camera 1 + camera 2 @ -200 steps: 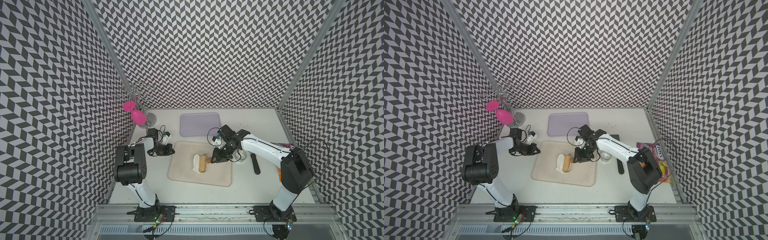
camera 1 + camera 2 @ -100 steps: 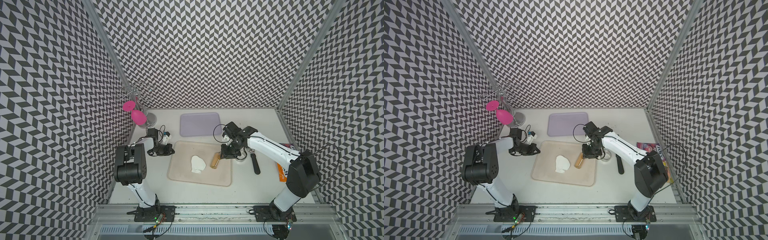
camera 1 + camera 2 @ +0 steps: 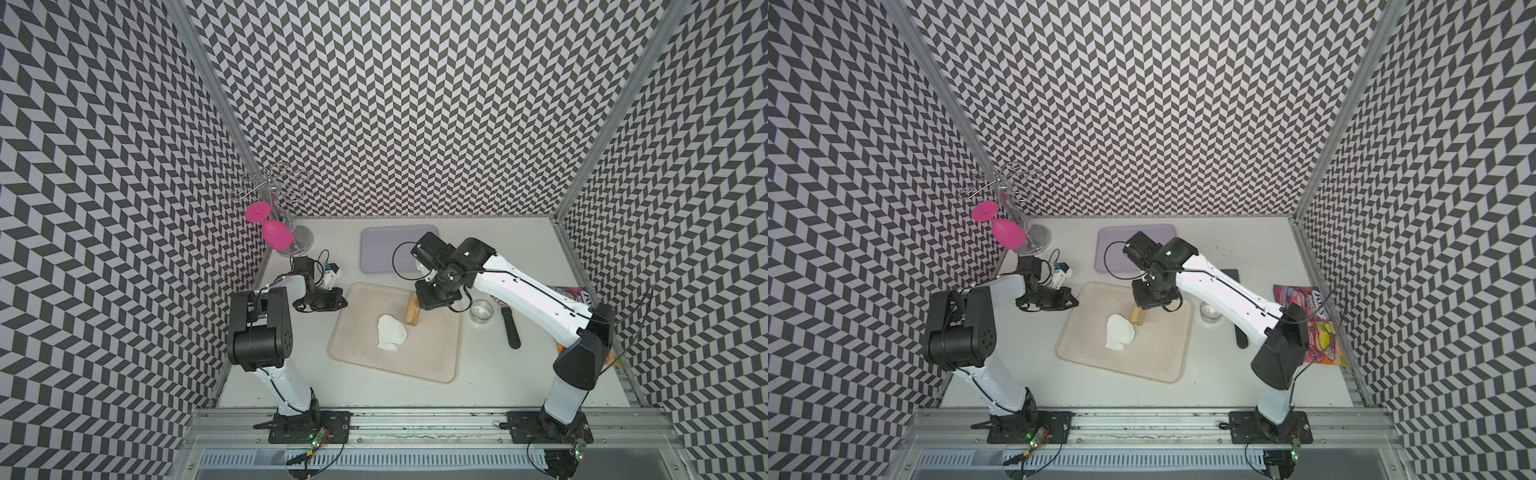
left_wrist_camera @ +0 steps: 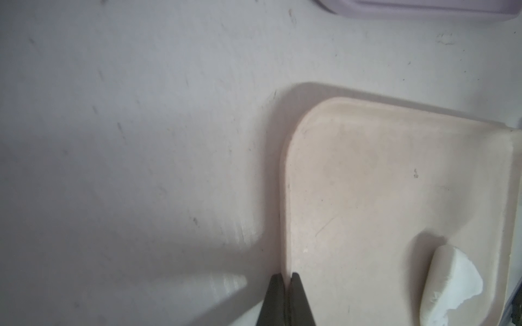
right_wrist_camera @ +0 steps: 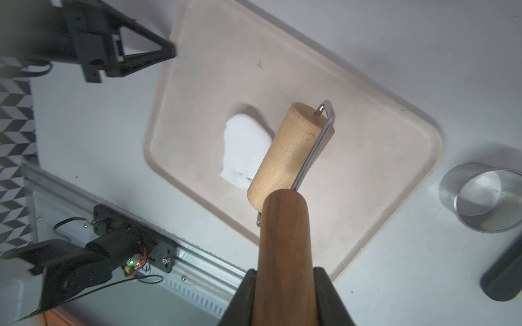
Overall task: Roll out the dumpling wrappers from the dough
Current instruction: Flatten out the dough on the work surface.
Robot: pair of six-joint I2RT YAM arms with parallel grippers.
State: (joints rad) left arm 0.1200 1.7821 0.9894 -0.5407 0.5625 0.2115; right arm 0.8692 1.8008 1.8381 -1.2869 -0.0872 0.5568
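- Clamped on the brown handle [image 5: 284,234] of the wooden roller [image 5: 288,152]: right gripper [image 5: 285,282]. Grip plain in the right wrist view, hidden under the wrist in both top views.
- Roller drum over the beige tray [image 5: 367,135], just beside the dough [image 5: 245,146]; contact unclear.
- Closed on the beige tray's rim: left gripper [image 4: 286,282], fingertips shown by the left wrist view.
- Lying on the beige tray near its middle: the dough, a flattish irregular white patch.
- Just off the beige tray, on the right arm's side: metal ring cutter [image 3: 481,311], contents unclear.
- Beyond the beige tray's far edge: lavender tray [image 3: 380,249], partly covered by the right arm.
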